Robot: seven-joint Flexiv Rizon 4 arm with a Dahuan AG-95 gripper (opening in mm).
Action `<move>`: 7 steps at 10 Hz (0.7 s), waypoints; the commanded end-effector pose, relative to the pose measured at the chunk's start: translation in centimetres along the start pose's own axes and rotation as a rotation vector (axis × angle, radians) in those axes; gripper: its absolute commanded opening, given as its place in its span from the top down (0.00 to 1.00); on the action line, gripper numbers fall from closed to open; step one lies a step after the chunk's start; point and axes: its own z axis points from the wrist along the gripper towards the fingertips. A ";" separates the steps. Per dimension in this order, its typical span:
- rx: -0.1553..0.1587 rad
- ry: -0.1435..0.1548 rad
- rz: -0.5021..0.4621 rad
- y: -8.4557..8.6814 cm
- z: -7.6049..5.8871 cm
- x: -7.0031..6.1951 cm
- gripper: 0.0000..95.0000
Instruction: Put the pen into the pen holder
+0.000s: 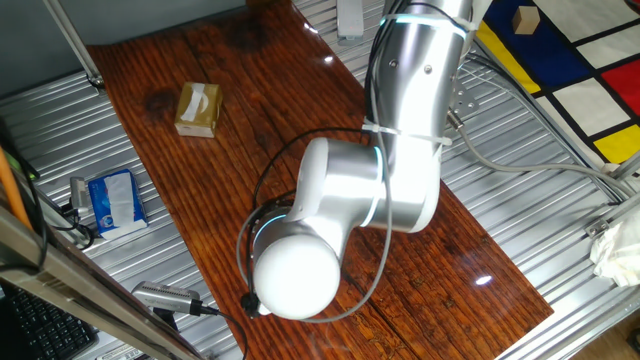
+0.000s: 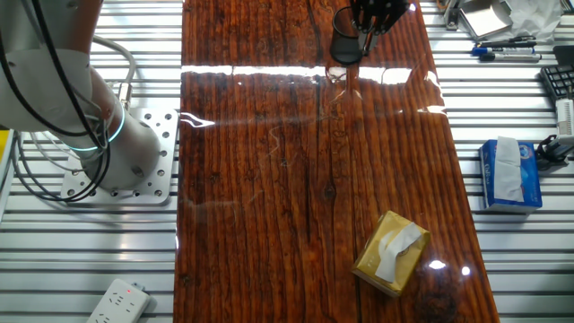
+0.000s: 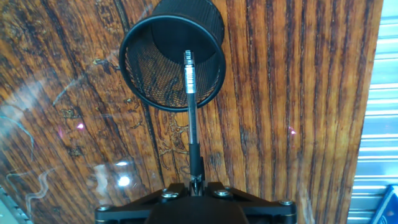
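In the hand view the pen (image 3: 192,118) is a thin dark stick held upright in my gripper (image 3: 196,182), which is shut on its upper end. Its silver tip points down over the open mouth of the pen holder (image 3: 172,62), a black mesh cup standing on the wooden table. The tip shows over the middle of the cup's mouth. In the other fixed view the pen holder (image 2: 345,47) stands at the table's far end, with the gripper (image 2: 368,27) just above and beside it. In the first fixed view the arm's white elbow hides both the pen and the cup.
A yellowish-tan tissue box (image 2: 391,253) lies at the near right of the wooden table (image 2: 269,179). A blue tissue pack (image 2: 510,173) rests on the metal slats to the right. A power strip (image 2: 118,303) lies off the table's near left corner.
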 end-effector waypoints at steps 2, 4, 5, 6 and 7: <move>0.003 -0.006 -0.001 0.0 0.0 0.0 1.00; 0.005 -0.009 0.003 0.0 0.0 0.0 1.00; 0.005 -0.009 0.005 0.0 0.1 0.0 1.00; 0.011 -0.013 0.005 0.0 0.1 0.0 1.00; 0.017 -0.025 0.000 0.0 0.1 0.0 1.00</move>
